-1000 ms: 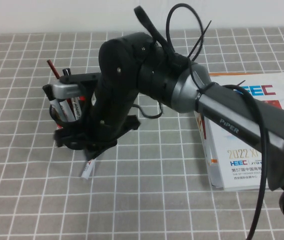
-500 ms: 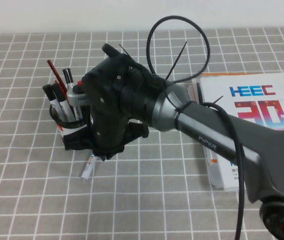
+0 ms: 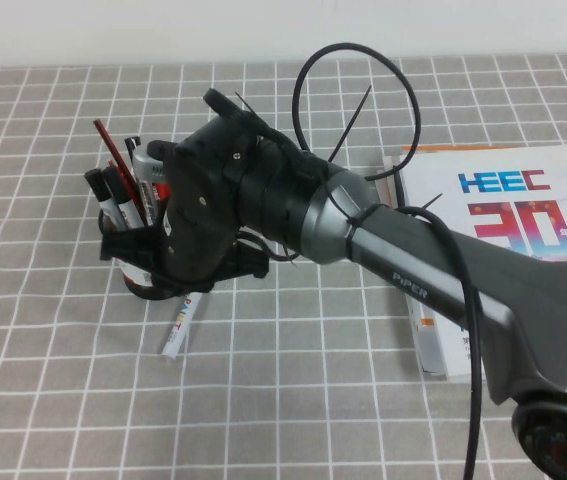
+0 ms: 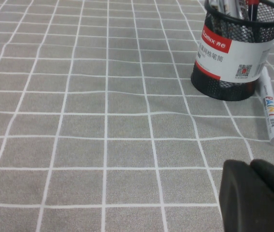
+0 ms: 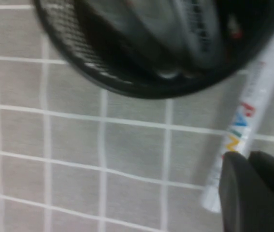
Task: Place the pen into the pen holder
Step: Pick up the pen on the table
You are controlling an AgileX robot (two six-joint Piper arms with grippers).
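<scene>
The pen is a thick white marker with coloured lettering, lying flat on the checked cloth against the near side of the pen holder. The left wrist view shows the pen beside the holder, a black mesh cup with a white and red label. Several markers and red pens stand in it. My right gripper hangs over the holder's near rim, shut and empty; its fingers sit just above the pen. My left gripper is shut, low over the cloth, apart from the holder.
A white booklet with blue and red print lies on the right, partly under my right arm. A black cable loops above the wrist. Grey checked cloth covers the table.
My right wrist has moved down and across over the holder, uncovering more of the pen. The pen has stayed on the cloth.
</scene>
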